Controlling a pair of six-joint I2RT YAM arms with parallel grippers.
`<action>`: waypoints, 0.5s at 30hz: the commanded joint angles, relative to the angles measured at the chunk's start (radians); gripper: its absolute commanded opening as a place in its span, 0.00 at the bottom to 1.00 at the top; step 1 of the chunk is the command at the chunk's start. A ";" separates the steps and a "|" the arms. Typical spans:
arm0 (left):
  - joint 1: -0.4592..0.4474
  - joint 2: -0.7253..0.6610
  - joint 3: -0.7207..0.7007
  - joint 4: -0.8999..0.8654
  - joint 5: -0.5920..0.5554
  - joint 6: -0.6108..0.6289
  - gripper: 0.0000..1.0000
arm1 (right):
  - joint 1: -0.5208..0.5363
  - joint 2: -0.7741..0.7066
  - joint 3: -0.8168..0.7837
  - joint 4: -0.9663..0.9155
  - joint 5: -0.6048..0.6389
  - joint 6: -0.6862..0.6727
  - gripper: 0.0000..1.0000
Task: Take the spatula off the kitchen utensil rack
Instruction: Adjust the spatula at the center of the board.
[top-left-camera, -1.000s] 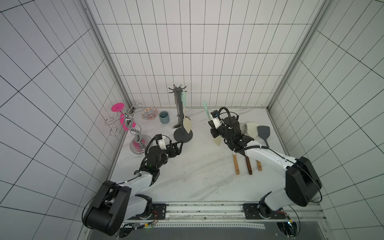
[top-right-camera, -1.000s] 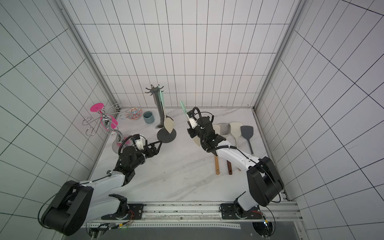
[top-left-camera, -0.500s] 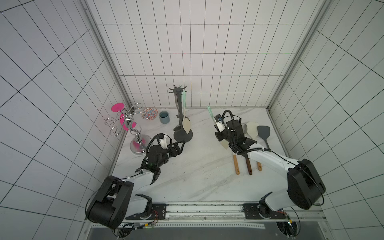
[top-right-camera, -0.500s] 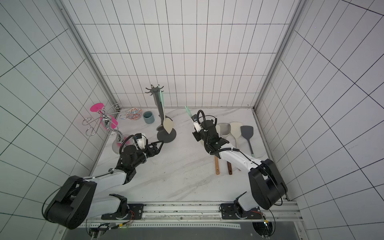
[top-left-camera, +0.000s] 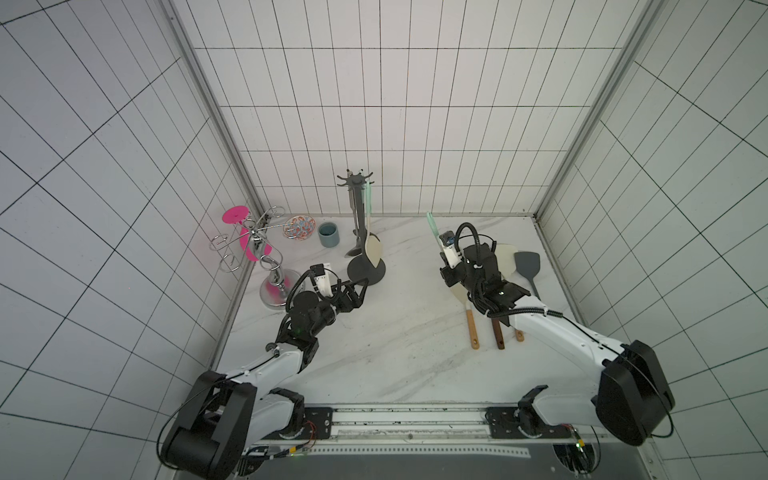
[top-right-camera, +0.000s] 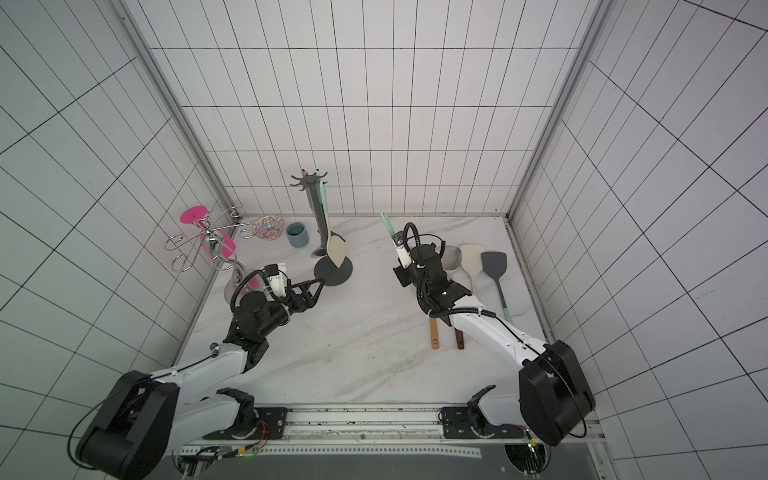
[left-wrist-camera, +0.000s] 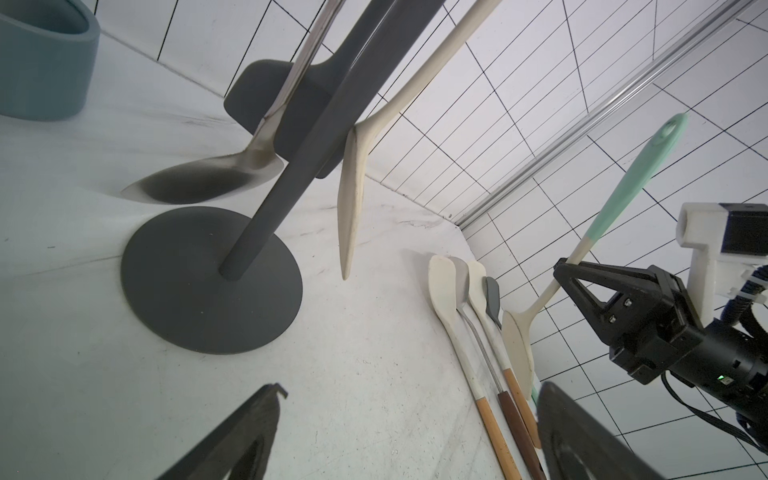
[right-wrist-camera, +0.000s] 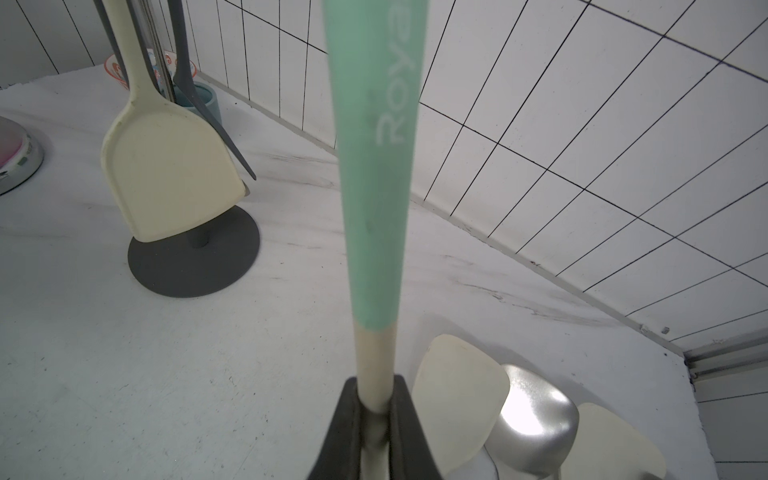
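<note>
Right gripper (right-wrist-camera: 376, 395) is clamped on the spatula (right-wrist-camera: 376, 208) at its cream neck, mint handle up. It hangs well apart from the kitchen utensil rack (top-right-camera: 338, 274), over the laid-out utensils (top-right-camera: 473, 266); removal looks done, only set-down left. Left gripper (top-right-camera: 319, 287) is spread wide, empty, just beside the rack base. Room: near table (top-left-camera: 395, 353) is bare; right side is tight — utensil row, then the wall rail (top-left-camera: 552, 266); further back the rack carries three more pieces — back wall close behind.

Open tabletop (top-left-camera: 395, 332) between kitchen utensil rack (top-left-camera: 368, 272) and laid utensils (top-left-camera: 528, 266); chrome stand (top-left-camera: 274, 282), cup (top-left-camera: 328, 234) crowd far-left corner
</note>
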 joint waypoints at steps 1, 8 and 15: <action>0.001 -0.045 -0.017 -0.017 -0.019 0.033 0.97 | -0.004 -0.028 -0.053 -0.051 -0.008 0.026 0.00; 0.001 -0.178 -0.001 -0.099 -0.006 0.038 0.97 | 0.026 0.030 -0.031 -0.076 -0.012 -0.038 0.00; 0.001 -0.221 0.009 -0.114 0.001 -0.014 0.98 | 0.096 0.120 -0.006 -0.082 0.093 -0.184 0.00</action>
